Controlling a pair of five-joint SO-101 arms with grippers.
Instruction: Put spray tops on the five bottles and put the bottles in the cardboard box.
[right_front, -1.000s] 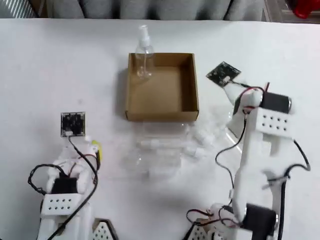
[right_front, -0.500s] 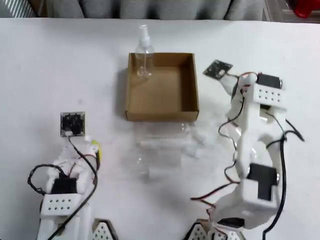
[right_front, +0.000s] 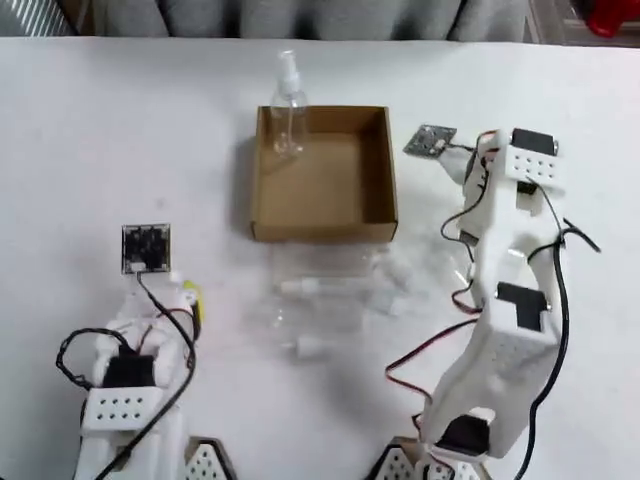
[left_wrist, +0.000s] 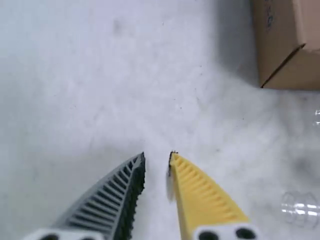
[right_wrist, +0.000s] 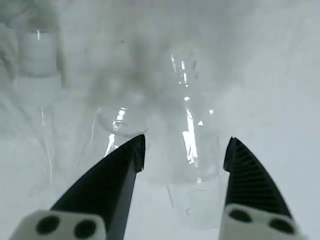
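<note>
Right hand (right_wrist: 182, 145): fingers spread wide, nothing gripped; it hangs low over the surface, pointing down at clear plastic.
Under the right hand: a clear bottle (right_wrist: 192, 150) lies on its side on the surface, seen between the two dark fingers and touching neither; a second clear piece lies just beside it, its outline too faint to make out.
Left hand (left_wrist: 156, 160): grey and yellow fingers a narrow slit apart at the tips, nothing between them; it sits above bare surface, well apart from the box.
Right arm (right_front: 505, 300): stretched out along the right side of the box.
Left arm (right_front: 135, 370): folded back at the near left corner.
Loose bottles (right_front: 320, 290): clear, lying on their sides in a cluster just in front of the box, between the two arms.
Spray tops (right_front: 400, 272): white, lying among the loose bottles.
Capped bottle (right_front: 289, 110): upright with its spray top on, in the far left corner of the box.
Cardboard box (right_front: 320, 232): open-topped, at the middle of the surface.
Surface (right_front: 120, 130): white.
</note>
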